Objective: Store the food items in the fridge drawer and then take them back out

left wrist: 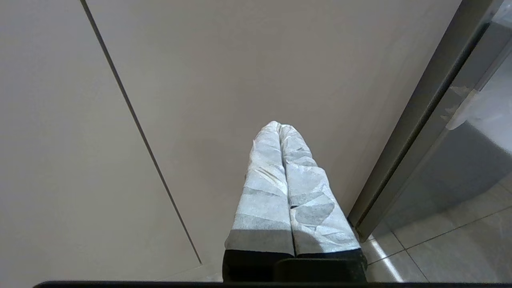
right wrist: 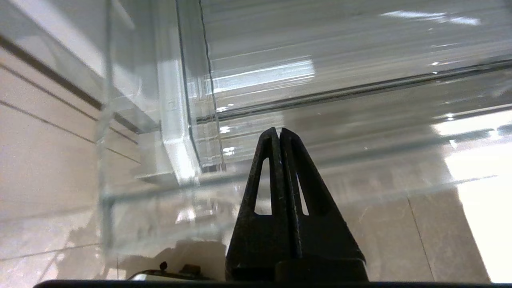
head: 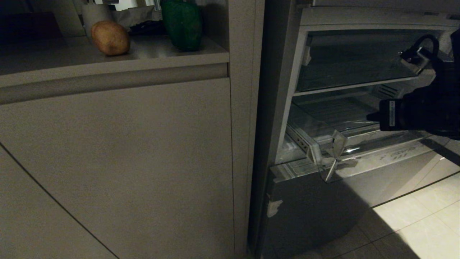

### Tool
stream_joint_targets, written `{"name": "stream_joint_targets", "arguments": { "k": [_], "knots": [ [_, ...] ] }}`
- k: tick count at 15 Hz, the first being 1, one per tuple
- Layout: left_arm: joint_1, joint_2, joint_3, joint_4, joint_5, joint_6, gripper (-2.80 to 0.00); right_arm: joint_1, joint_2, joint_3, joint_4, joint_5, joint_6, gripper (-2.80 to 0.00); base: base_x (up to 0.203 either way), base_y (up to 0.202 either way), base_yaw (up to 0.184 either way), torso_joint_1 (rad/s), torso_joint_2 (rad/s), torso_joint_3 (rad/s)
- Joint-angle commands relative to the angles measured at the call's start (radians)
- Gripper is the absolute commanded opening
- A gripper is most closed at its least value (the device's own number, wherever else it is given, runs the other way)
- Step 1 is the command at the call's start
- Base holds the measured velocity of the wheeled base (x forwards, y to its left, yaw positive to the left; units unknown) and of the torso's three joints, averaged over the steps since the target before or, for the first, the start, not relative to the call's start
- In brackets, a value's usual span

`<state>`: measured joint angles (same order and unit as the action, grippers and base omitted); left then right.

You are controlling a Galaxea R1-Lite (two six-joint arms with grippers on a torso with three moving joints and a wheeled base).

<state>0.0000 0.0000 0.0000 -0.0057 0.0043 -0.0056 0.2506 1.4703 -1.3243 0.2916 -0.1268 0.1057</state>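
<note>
drawer (head: 345,118): clear plastic, ribbed floor, pulled out, seemingly empty
potato (head: 110,37): tan, on worktop (head: 161,54)
right pincer (right wrist: 279,134): together, over drawer lip
left pincer (left wrist: 279,128): together

We see the head view dim overall: the cabinet front (head: 118,162) sits in flat, murky grey, and the bench (head: 161,54) above it lies in deep shadow, with only the potato (head: 110,37) catching some warm light. A bright patch falls on the floor tiles (head: 424,223) at lower right, cut by a hard diagonal shadow edge. The right arm (head: 420,111) reads as a near-black silhouette. In the right wrist view, glare streaks cross the clear fridge drawer (right wrist: 320,80), and its ribbing looks smeared, as if blurred. The left wrist view is evenly lit and soft, with a faint shadow low on the taped pincer (left wrist: 280,127).
</note>
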Motion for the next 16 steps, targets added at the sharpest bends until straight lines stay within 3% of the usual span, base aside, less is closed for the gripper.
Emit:
{"name": "stream_joint_targets", "arguments": {
  "k": [1, 6, 16],
  "knots": [
    [0.0, 0.002, 0.0, 0.0, 0.0, -0.001, -2.8, -0.001, -0.079, 0.025, 0.016, -0.002, -0.001, -2.8, 0.0, 0.0, 0.0, 0.0, 0.0, 0.0],
    [0.0, 0.002, 0.0, 0.0, 0.0, -0.001, -2.8, -0.002, -0.11, 0.025, 0.047, -0.005, -0.001, -2.8, 0.0, 0.0, 0.0, 0.0, 0.0, 0.0],
    [0.0, 0.002, 0.0, 0.0, 0.0, -0.001, -2.8, -0.01, 0.104, -0.07, 0.035, 0.001, -0.009, -2.8, 0.0, 0.0, 0.0, 0.0, 0.0, 0.0]
  ]
}}
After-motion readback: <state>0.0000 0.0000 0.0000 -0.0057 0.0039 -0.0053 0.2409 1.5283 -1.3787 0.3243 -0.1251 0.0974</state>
